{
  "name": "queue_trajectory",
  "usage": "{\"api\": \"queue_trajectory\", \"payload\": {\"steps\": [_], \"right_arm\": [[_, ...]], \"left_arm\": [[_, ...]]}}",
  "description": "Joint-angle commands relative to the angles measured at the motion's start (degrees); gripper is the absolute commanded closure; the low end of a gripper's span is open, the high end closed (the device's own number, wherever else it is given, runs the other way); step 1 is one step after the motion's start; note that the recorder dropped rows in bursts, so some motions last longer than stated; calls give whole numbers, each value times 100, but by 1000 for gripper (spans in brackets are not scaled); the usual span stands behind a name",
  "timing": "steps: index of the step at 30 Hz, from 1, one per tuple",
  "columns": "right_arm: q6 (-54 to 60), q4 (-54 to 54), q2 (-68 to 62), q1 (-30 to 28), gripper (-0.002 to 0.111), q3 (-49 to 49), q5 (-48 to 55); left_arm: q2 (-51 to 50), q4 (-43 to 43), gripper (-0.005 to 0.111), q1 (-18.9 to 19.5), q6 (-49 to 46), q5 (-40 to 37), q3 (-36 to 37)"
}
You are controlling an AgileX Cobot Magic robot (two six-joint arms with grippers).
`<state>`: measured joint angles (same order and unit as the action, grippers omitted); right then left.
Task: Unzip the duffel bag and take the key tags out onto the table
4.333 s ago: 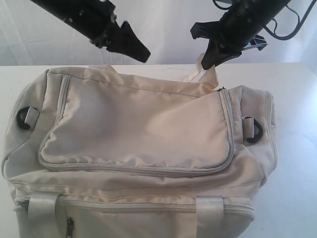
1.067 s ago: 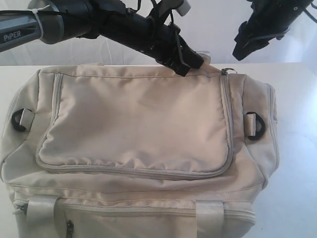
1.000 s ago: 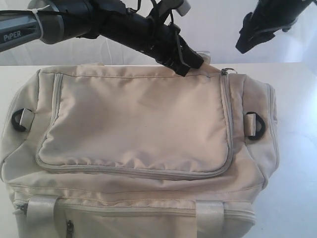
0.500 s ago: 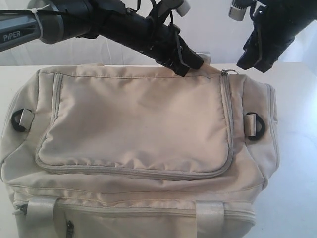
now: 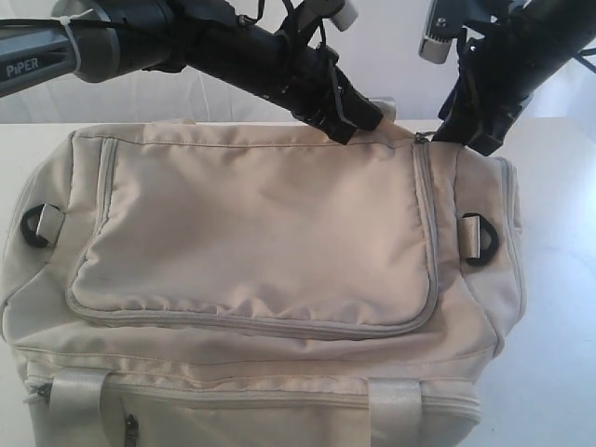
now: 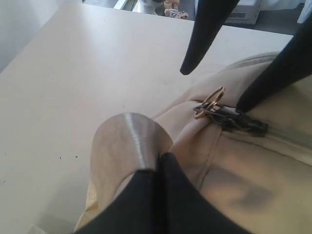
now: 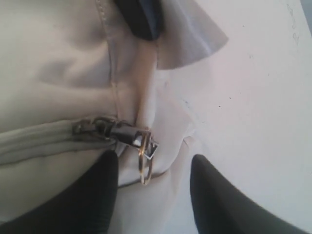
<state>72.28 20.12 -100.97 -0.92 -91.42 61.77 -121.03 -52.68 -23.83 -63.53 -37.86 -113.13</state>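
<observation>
The cream-beige duffel bag (image 5: 261,242) fills the white table (image 5: 559,354), its grey top zipper closed. My left gripper (image 5: 365,119) reaches across to the bag's back right and is shut on a pale webbing strap (image 6: 127,141). My right gripper (image 5: 463,140) is open just right of the zipper pull (image 5: 421,137). In the right wrist view the gold ring of the zipper pull (image 7: 145,157) lies between the right gripper's open fingers (image 7: 100,195), untouched. The left wrist view shows the zipper pull (image 6: 209,103) beyond the left gripper (image 6: 158,157). The key tags are hidden.
Black D-rings sit at the bag's right end (image 5: 480,240) and left end (image 5: 37,223). A side-pocket zipper pull (image 5: 131,426) hangs at the front. Bare table (image 6: 73,73) lies behind the bag and to its right.
My right gripper has moved rightward to the zipper pull at the bag's back right corner. The left gripper has closed on the strap.
</observation>
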Motion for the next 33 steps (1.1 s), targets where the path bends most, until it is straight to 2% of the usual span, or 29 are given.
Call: {"api": "queue_trajectory", "payload": {"steps": [1,4,8,18,26,28,33], "right_arm": [[95,64,-182,-14,64,30,-216],[185,52,-256,-14,72,30,-365],[156,54,-232,-14,108,6,-361],[-598,12,348,-14,108,8,-338],[-1236,39,779,-14,108,8,499],[-1552,86,833,-14,108,8,807],[-2678,94,845,-14,108,21,819]], "left_arm": [[235,-488,107,-26,33,-112,-60],[235,-489,107,-26,17,-112,-60],[235,-489,107,-26,17,-112,-60],[235,-489,107,-26,17,-112,-60],[235,-467,107,-26,39,-31,-60],[235,-467,107,-26,65,16,-60],[235,-467,107,-26,76,97,-60]]}}
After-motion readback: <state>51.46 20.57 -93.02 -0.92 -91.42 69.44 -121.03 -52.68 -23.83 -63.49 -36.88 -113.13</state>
